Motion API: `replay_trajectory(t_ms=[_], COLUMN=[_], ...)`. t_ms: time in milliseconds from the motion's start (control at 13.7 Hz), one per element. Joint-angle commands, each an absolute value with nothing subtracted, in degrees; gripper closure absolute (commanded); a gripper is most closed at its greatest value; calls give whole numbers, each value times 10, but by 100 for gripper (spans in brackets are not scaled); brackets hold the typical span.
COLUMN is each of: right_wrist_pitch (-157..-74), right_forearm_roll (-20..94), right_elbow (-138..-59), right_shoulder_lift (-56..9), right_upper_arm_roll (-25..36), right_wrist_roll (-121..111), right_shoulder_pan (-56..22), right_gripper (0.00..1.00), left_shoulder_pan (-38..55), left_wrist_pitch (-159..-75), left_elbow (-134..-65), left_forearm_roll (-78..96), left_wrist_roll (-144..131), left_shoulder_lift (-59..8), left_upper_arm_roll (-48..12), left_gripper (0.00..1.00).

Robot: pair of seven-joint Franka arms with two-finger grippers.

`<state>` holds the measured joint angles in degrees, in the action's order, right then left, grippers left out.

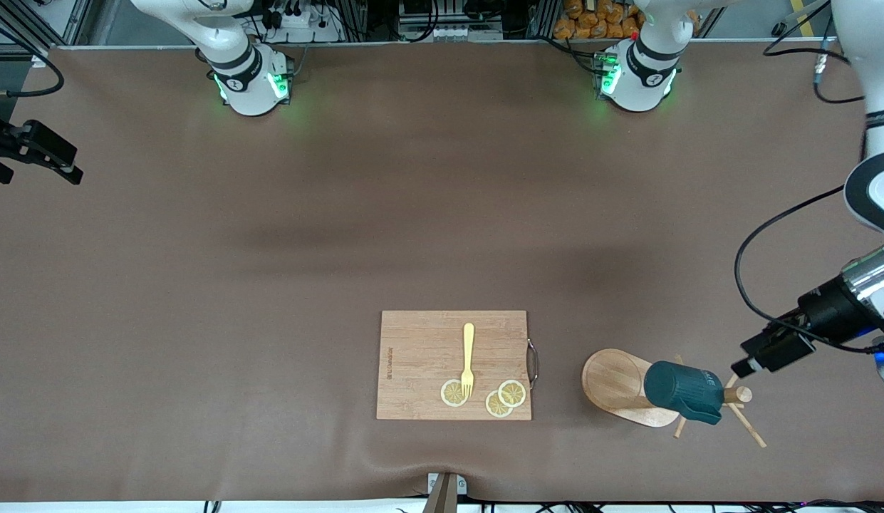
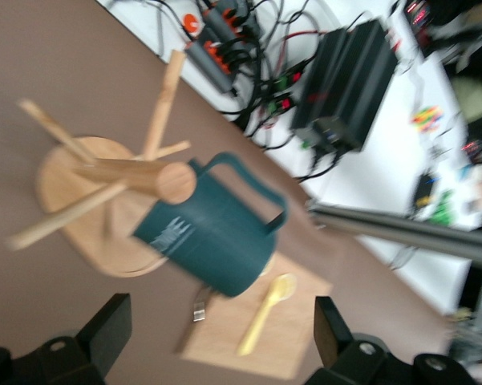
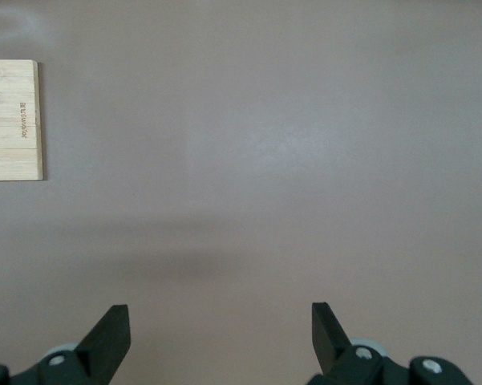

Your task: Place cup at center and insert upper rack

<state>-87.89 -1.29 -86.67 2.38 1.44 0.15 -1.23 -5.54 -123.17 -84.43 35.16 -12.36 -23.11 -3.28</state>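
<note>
- Dark teal-green cup (image 1: 682, 391) with faint pale lettering, just beside the black left gripper (image 1: 741, 367).
- Light wood mug tree (image 1: 616, 385).
- Pale bamboo cutting board (image 1: 427, 356), fine grain stripes.
- Yellow fork (image 1: 468, 358).
- Yellow lemon slices (image 1: 511, 393), pale centres.
- Brown table (image 1: 271, 285) under the black right gripper (image 3: 220, 333).

Matt brown table (image 1: 271, 285), pale wood cutting board (image 1: 420, 356) w/ metal handle (image 1: 532, 362), wood upper rack (image 1: 612, 381), smooth teal cup (image 1: 680, 390).

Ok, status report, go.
Left end effector open, by the rack's pole top, holding nothing. Right end effector open, waiting over bare table. Cup hung on rack, rack standing upright. Board with fork on it.
</note>
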Motion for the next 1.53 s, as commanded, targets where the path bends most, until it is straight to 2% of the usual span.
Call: replay_trajectory(t_ms=[0, 365, 657, 1095, 1460], right_wrist_pitch=[-875, -875, -875, -875, -875], right_forearm_roll=[-17, -17, -17, -17, -17], right_elbow=[-864, -864, -865, -864, -863], right_shoulder_lift=[25, 24, 25, 25, 25], right_upper_arm_roll=[14, 15, 15, 15, 15], right_wrist_roll=[4, 3, 4, 4, 4], right_shoulder_pan=[-11, -11, -10, -10, -11], right_gripper=[0, 0, 0, 0, 0], left_shoulder_pan=[-57, -50, -50, -51, -29], left_wrist_pitch=[-1199, -1157, -1061, -933, -890], left_elbow=[-860, -910, -910, -908, -913], left_forearm_roll=[232, 83, -14, -46, -37], left_wrist_roll=[-123, -120, -118, -60, 10], left_shoulder_lift=[-189, -123, -95, -67, -26], left_upper_arm_roll=[-35, -40, -80, -134, -128], left_gripper=[0, 0, 0, 0, 0])
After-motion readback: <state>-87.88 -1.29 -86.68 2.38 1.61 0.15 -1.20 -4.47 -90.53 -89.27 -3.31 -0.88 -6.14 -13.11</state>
